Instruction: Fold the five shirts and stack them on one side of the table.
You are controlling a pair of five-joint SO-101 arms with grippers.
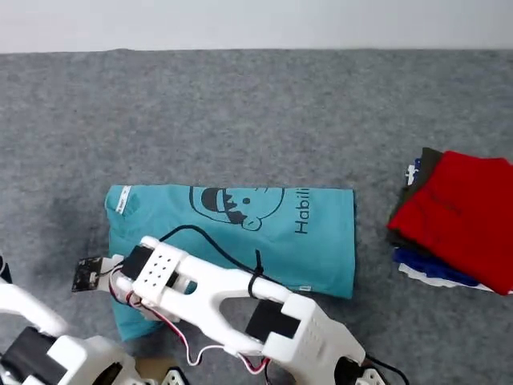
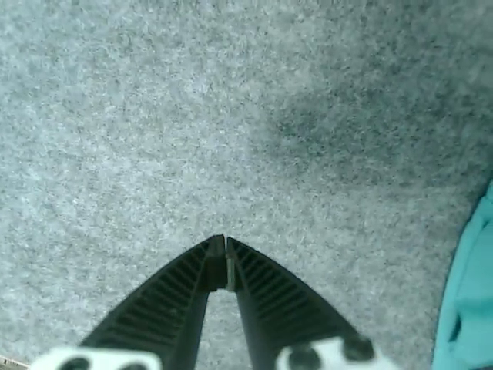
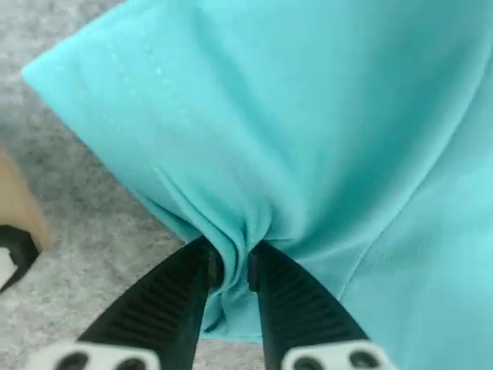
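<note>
Item: teal shirt point(image 1: 321, 241), flat at centre of table point(image 1: 240, 104); folded stack point(image 1: 461, 220) at 3 o'clock. Right gripper point(image 3: 229, 266) pinches the shirt's 7 o'clock corner; we should carry it low toward 3 o'clock, edges aligned. Left gripper point(image 2: 225, 247) closed, empty.

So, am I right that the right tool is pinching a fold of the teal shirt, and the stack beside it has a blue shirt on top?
Not quite: the high view shows a red shirt on top of the stack, not a blue one. The right tool is indeed pinching a fold of the teal shirt.
</note>
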